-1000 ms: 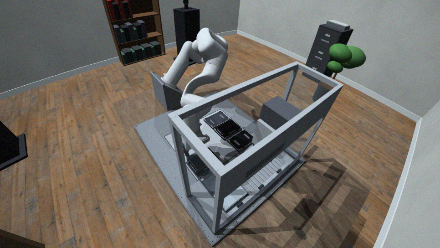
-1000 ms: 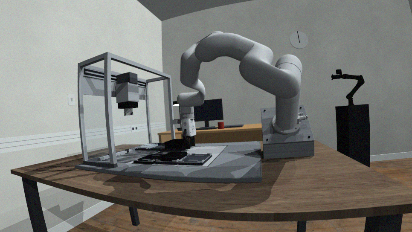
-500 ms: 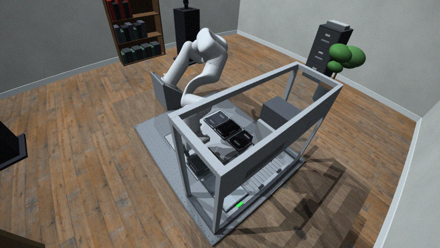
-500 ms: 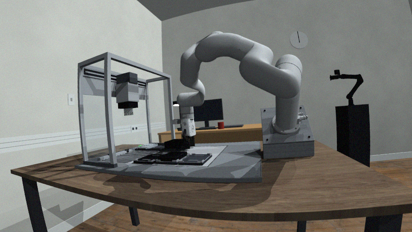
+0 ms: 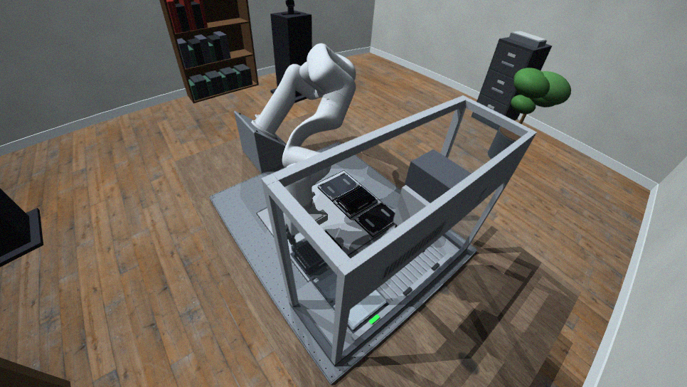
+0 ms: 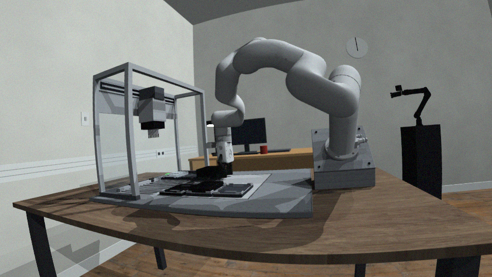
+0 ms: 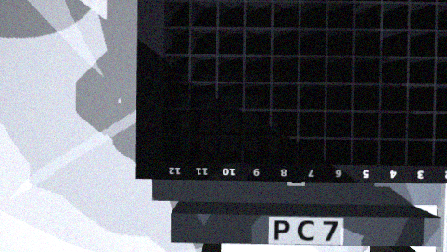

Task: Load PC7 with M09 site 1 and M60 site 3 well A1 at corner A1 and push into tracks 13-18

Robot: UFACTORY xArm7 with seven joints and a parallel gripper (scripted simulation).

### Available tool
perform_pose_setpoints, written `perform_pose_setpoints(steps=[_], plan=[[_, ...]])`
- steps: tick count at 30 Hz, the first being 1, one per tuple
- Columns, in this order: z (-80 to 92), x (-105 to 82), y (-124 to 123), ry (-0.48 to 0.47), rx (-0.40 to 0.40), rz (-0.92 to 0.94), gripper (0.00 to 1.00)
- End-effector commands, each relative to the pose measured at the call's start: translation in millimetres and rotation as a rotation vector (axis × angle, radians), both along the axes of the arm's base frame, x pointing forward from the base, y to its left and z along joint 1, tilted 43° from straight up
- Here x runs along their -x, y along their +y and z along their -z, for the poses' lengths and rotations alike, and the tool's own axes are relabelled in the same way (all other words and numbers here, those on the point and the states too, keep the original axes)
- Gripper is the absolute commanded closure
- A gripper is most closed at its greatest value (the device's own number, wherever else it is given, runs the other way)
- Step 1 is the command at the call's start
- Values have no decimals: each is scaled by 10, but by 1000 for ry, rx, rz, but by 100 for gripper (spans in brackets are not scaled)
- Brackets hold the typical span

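Observation:
The carrier PC7 shows its labelled handle at the bottom of the wrist view. Right behind the handle, the dark deep-well block M09 sits on site 1, its column numbers facing the handle. My gripper hangs over the handle end, open, with nothing between its fingers. In the top view the carrier lies under the instrument frame with a dark plate on it; I cannot tell which plate. A green lamp is lit at the back of the rails. M06 sits in the middle nest. The nests on either side of it, S1 and S3, look empty.
The grey instrument frame spans the rails, and its posts stand near the carrier. A pipetting head hangs inside the frame. The arm's base block stands on the wooden table behind the apron.

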State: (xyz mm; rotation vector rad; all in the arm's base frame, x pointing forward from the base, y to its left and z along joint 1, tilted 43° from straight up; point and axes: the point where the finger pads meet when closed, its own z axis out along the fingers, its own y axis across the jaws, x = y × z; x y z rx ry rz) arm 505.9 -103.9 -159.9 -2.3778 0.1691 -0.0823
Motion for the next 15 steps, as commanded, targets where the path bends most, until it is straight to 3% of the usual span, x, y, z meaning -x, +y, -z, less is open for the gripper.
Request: perform_pose_setpoints(steps=[1,15], plan=[[-8,-7,-31,-2,4,3,18],[-8,32,-25,-2,4,3,18]])
